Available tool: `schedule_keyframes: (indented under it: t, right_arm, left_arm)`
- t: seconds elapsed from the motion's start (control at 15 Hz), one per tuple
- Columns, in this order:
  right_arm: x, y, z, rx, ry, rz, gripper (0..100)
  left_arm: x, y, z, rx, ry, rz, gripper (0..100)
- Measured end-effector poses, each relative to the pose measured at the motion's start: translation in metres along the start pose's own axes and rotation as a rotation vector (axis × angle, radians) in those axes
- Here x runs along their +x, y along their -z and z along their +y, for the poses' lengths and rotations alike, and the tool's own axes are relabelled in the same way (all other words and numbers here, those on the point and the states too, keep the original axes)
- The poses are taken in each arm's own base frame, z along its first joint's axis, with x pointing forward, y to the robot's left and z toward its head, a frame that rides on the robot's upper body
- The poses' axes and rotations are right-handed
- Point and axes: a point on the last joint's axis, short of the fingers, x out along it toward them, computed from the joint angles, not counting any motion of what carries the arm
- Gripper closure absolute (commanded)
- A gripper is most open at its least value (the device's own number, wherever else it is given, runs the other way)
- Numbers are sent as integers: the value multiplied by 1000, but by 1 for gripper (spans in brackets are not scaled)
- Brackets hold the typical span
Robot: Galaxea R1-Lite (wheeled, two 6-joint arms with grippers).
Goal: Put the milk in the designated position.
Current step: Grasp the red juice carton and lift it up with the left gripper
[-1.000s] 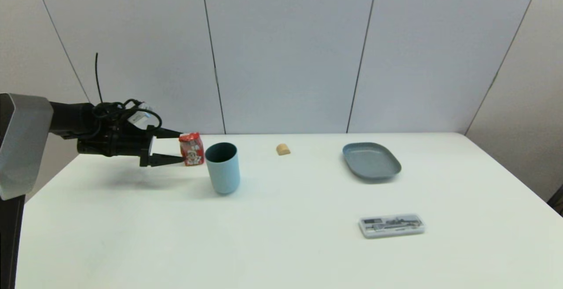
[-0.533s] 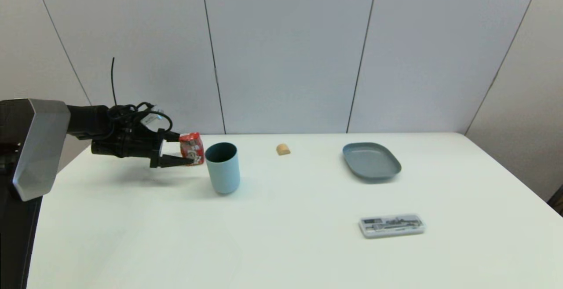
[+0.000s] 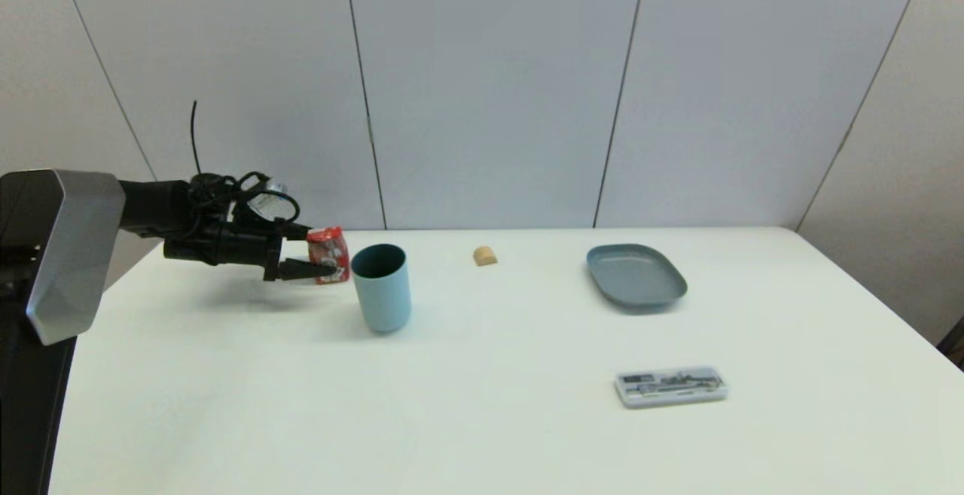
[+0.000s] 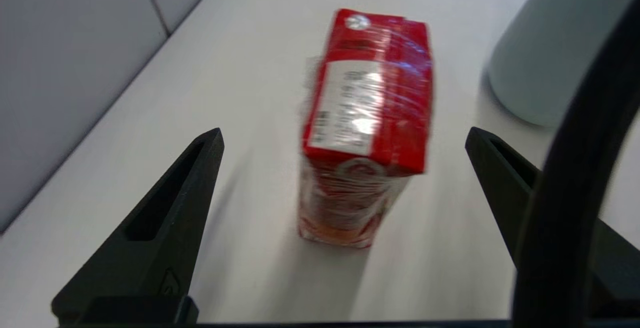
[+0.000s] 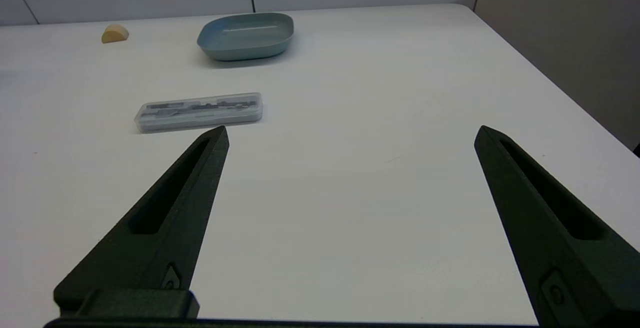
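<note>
Moved closer: left gripper (image 3: 320, 251) now around the milk (image 3: 328, 254), fingers wide apart, not touching it. Blue cup (image 3: 381, 287) just beyond. Right gripper (image 5: 350, 136) spread wide, empty.

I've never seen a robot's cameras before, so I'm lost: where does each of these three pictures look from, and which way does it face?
Head view: from the robot's head, down over the white table; the left arm reaches in, its left pincer around the milk.
Left wrist view: behind that pincer's open fingers, facing the milk between them.
Right wrist view: behind the open right pincer, low over the table.
Shared: head and right wrist views both show the blue dish.
</note>
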Motion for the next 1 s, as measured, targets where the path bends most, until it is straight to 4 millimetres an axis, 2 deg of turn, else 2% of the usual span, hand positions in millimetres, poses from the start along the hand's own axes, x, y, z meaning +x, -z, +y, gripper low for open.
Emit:
schedule_keyframes:
  t: [0.2, 0.93, 1.0]
  right_arm:
    - [0, 0, 0, 0, 0, 0, 0]
    - [0, 0, 0, 0, 0, 0, 0]
    - [0, 0, 0, 0, 0, 0, 0]
  left_arm:
    - [0, -5, 8, 6, -49, -4, 0]
    - [1, -2, 6, -15, -40, 2, 0]
    - [1, -1, 6, -21, -37, 5, 100]
